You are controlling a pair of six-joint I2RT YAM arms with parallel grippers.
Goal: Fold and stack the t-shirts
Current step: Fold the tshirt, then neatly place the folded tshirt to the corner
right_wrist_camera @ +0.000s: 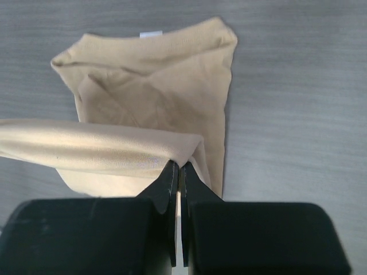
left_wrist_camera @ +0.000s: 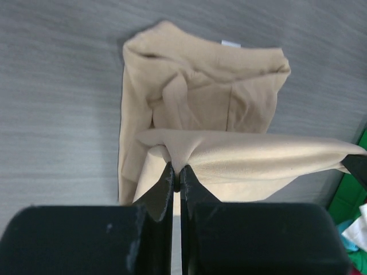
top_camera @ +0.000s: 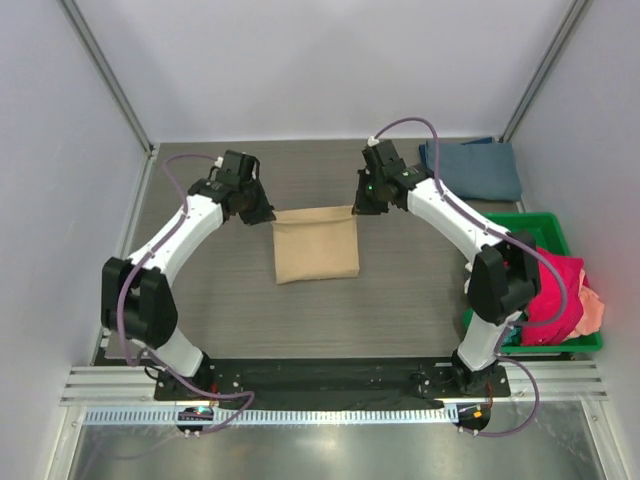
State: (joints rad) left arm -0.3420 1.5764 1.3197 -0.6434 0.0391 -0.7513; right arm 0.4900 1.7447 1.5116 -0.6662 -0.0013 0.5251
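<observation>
Left hand (left_wrist_camera: 176, 172) is clenched on the far left corner of the tan t-shirt (top_camera: 316, 245), its two dark fingers pinching a small peak of cloth. Right hand (right_wrist_camera: 176, 167) is clenched the same way on the far right corner. Between the two hands, the far edge of the shirt is raised off the grey surface (top_camera: 400, 300) and stretched into a taut band. The rest of the folded shirt lies flat in the middle of the surface, between the two arms. A slate blue-grey t-shirt (top_camera: 475, 168) lies folded near the far right corner. At the right side, a green bin (top_camera: 548, 222) holds a magenta t-shirt (top_camera: 555, 290) and a peach t-shirt (top_camera: 593, 312).
</observation>
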